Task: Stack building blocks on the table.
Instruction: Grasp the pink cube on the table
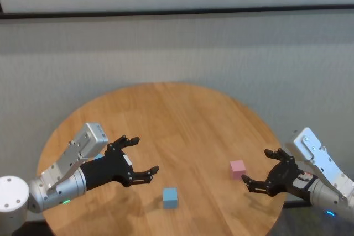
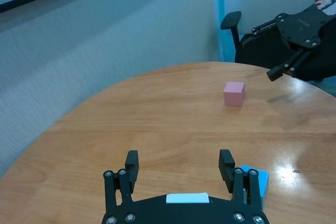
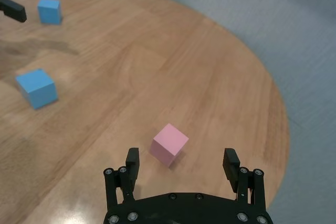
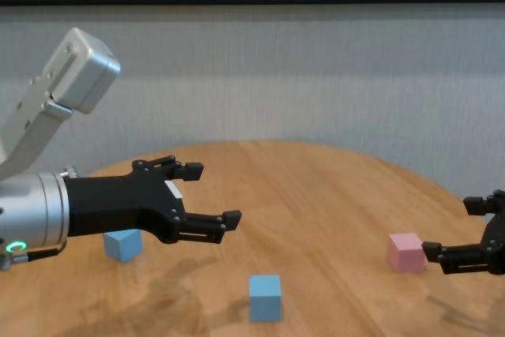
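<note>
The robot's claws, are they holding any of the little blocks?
No, nothing is held. The left gripper and the right gripper are both open above the table; the pink block and both blue blocks lie untouched.

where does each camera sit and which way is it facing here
Head: high, looking down on the round light wooden table; both arms show, left hand and right hand open.
Chest: low, facing across the table; the left forearm and the right hand's fingers show.
Left wrist: behind the left hand's fingers, facing the small pale pink cube.
Right wrist: above the pink cube; two small light blue cubes beyond.
All four share the pink cube.
</note>
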`<state>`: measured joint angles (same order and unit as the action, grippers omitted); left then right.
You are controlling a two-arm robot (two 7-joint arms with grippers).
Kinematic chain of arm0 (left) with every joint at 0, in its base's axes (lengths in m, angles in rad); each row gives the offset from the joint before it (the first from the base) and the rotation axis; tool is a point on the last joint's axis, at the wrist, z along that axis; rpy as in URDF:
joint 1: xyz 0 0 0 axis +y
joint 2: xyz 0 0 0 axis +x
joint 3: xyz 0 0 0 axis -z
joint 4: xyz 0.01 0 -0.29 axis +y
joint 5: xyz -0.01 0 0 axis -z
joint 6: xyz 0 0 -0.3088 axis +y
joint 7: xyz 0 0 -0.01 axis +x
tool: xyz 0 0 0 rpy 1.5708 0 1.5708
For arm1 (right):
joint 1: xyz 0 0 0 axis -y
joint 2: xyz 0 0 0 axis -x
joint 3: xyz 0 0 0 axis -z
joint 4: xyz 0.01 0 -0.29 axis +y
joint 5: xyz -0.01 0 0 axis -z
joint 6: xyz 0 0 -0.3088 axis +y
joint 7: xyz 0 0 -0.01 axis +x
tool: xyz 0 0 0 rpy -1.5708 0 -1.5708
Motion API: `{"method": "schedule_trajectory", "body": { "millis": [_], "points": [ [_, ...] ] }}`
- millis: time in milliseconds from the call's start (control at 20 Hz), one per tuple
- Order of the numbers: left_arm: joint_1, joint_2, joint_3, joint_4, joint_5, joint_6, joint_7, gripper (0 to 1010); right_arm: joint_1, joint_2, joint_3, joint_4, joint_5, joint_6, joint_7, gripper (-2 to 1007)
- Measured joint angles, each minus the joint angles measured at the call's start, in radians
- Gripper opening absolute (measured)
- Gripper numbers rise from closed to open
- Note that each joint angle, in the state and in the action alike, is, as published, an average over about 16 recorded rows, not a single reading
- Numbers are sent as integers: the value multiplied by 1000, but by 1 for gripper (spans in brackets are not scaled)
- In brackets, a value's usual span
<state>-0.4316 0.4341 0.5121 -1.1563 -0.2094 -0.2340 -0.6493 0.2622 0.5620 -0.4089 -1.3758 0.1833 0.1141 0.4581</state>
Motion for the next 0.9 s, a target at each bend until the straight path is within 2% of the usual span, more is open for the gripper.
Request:
{"method": "schedule_trajectory", "body": {
  "millis": [400,900],
  "points": [
    [0,0,0,0,0,0,0,1002,16,-13,-9,19,-46,2,18,1005],
    [0,0,0,0,0,0,0,1002,34,-43,-6,59,-79,8,22,1005]
  ]
}}
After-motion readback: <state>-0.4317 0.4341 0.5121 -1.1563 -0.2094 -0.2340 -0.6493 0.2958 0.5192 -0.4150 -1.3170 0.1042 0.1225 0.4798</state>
